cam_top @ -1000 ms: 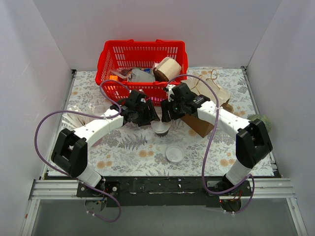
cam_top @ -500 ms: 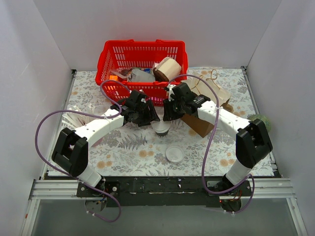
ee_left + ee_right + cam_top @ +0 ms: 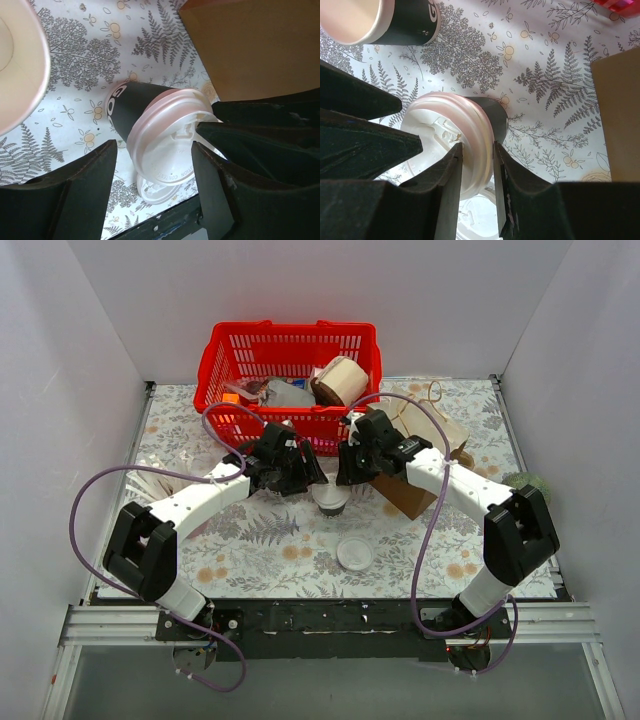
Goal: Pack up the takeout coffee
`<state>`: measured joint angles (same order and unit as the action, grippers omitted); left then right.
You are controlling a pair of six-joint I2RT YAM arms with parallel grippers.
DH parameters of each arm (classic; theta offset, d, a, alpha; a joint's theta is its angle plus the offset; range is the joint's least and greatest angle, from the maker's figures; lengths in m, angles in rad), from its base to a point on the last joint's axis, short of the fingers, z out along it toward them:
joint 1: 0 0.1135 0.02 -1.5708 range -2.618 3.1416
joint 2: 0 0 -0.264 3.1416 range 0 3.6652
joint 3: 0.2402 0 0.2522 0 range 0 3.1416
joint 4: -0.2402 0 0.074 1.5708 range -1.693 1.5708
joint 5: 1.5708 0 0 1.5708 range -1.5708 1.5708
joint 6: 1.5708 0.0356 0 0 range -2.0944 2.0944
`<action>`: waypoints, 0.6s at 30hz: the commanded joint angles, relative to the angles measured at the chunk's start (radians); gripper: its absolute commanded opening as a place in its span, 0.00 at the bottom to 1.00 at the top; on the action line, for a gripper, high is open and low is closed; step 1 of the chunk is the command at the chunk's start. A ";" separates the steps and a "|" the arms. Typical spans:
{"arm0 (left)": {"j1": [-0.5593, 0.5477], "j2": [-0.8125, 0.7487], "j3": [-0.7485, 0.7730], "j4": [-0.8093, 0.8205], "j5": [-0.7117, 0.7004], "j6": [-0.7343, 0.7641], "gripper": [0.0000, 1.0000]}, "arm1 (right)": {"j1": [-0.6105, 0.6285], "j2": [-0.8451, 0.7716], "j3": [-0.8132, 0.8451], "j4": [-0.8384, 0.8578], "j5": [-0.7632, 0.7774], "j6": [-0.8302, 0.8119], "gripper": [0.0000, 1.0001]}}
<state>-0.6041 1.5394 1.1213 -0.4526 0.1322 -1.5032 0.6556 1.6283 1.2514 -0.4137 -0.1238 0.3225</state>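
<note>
The takeout coffee stands mid-worktop and is closely hemmed in. The red basket is just behind it, the brown paper bag just to its right, and a loose white lid lies near its front. A lidless cup stands near it, apart. Bare patterned surface lies open toward the front left and front right corners.

Both arms reach forward and inward with elbows out, and their wrists meet over the coffee. The left claw is released, its fingers part open at the left side of the cup and clear of it. The right claw is clenched on the rim of the coffee's white lid.

The cup's wall is dark with white lettering, and its lid looks seated all round.
</note>
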 commanded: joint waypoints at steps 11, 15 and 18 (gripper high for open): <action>-0.002 -0.019 -0.017 0.049 0.032 0.000 0.51 | -0.005 -0.056 -0.001 0.026 -0.005 -0.051 0.37; -0.003 -0.009 -0.015 0.049 0.020 0.012 0.42 | -0.004 -0.047 0.016 0.026 -0.017 -0.099 0.37; -0.003 -0.002 -0.012 0.045 0.015 0.018 0.40 | -0.004 -0.036 0.026 0.015 -0.011 -0.108 0.42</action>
<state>-0.6044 1.5322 1.1069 -0.4149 0.1574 -1.5028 0.6548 1.6096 1.2457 -0.4107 -0.1333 0.2569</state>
